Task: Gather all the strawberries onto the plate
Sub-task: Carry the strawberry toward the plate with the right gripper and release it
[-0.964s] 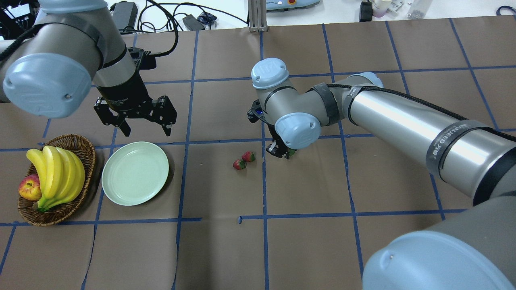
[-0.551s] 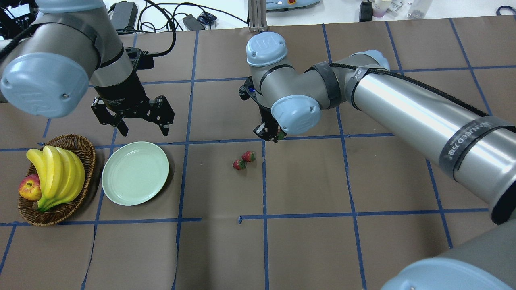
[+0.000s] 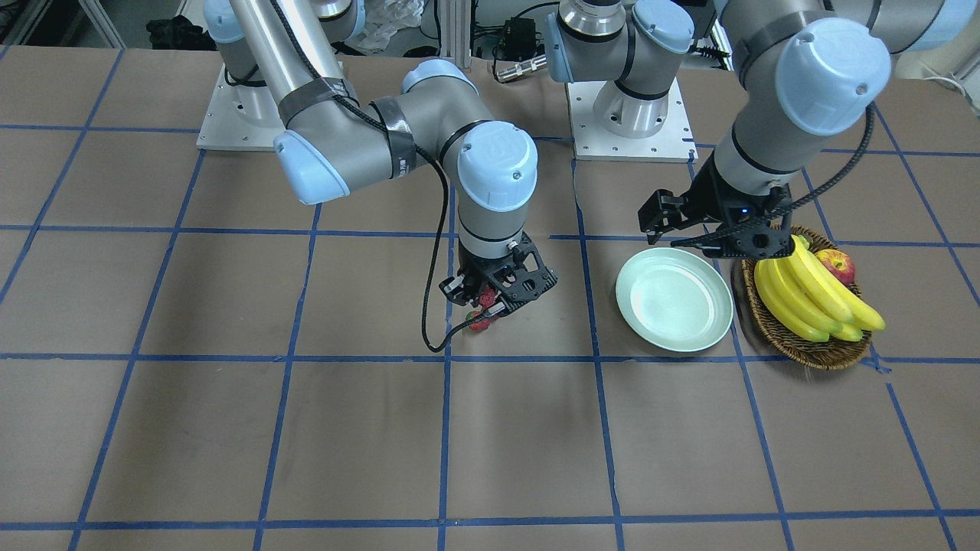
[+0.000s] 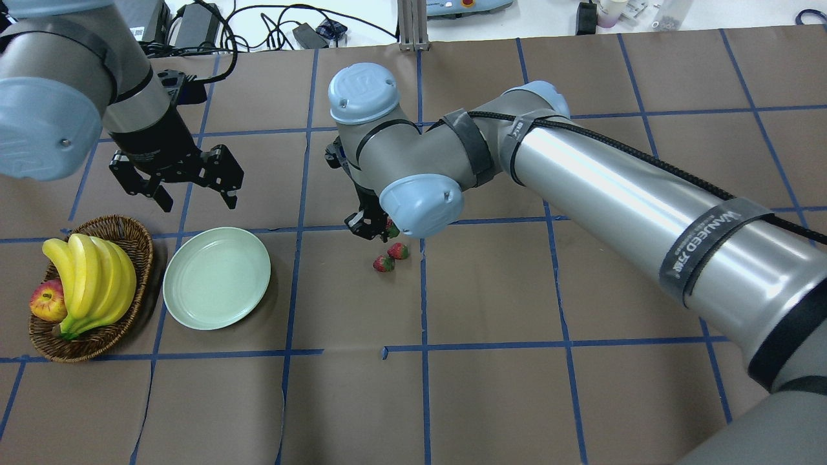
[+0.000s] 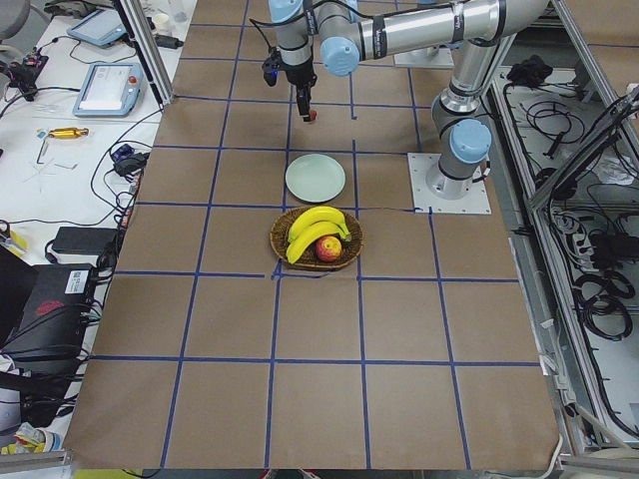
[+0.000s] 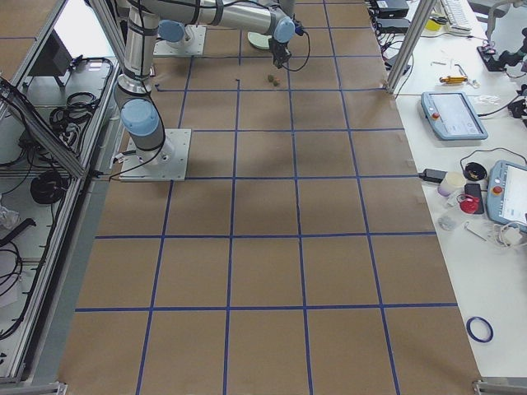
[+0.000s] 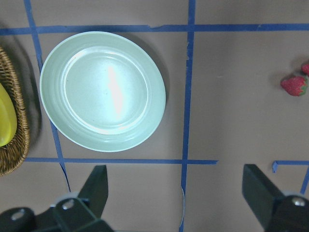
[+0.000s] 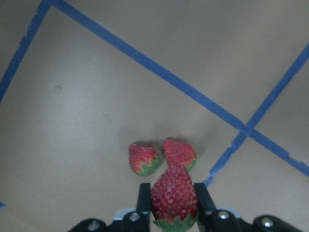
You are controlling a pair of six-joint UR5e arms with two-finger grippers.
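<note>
Currently: R tool (image 3: 498, 295) clamped on small red green-capped strawberry (image 8: 174, 195), held above two more strawberries (image 4: 384, 263) on brown paper counter (image 4: 491, 297), presumably for transfer to round mint-green plate (image 4: 216, 278), which holds no fruit yet. L tool (image 4: 177, 181) jaws apart, near plate.

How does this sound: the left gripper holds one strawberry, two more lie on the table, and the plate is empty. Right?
No, the right gripper holds that strawberry, seen in the right wrist view; the left gripper is open and empty. Two more strawberries lie on the table and the plate is empty.
</note>
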